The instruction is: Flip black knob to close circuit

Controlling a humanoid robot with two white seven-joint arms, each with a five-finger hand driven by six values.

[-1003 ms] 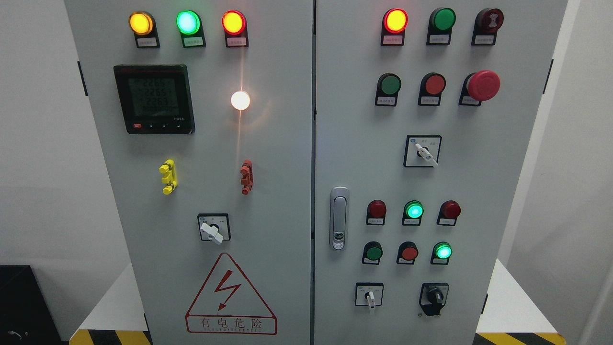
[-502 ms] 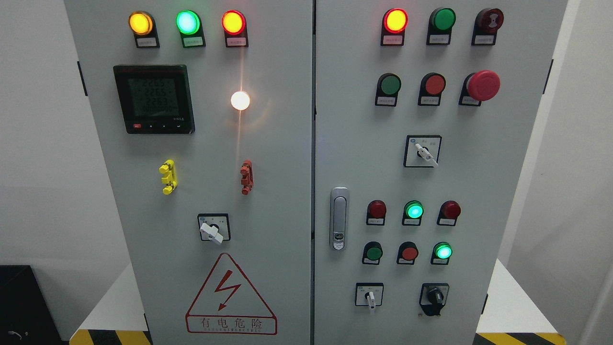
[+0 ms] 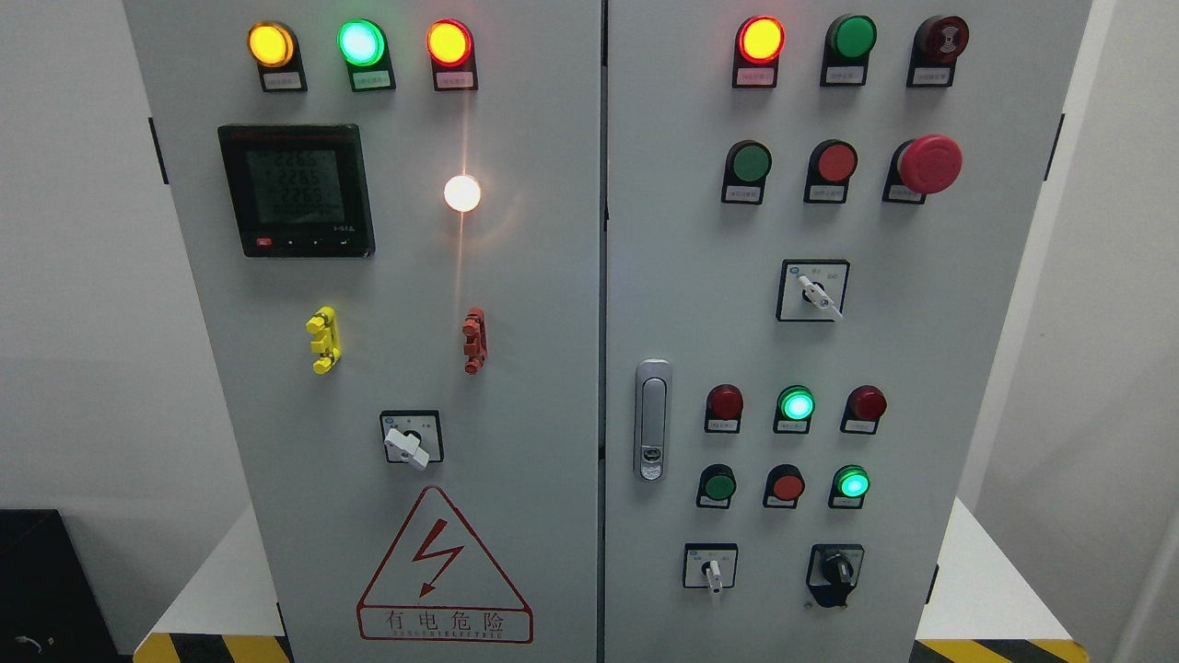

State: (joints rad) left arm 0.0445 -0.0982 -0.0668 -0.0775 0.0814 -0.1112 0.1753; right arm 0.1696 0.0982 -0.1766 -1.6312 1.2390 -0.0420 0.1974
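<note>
You are facing a grey electrical cabinet (image 3: pixel 516 276) with two doors, and neither of the robot's hands is showing in the head view, so you cannot tell how far open they are or whether they are holding anything. The black knob (image 3: pixel 837 570) is sitting at the lower right of the right-hand door, on a black plate, with its grip pointing roughly straight down. Just to its left a white-handled selector switch (image 3: pixel 711 571) is pointing down. Above them two green lamps (image 3: pixel 797 404) are glowing among unlit red and green buttons. Higher on that door a red mushroom stop button (image 3: pixel 930 164) is standing out from the panel. A silver door latch (image 3: pixel 652 420) is sitting near the seam between the doors. On the left door a digital meter (image 3: pixel 297 191) is showing faint digits, and a red lightning warning triangle (image 3: pixel 444 569) is marking the bottom.
</note>
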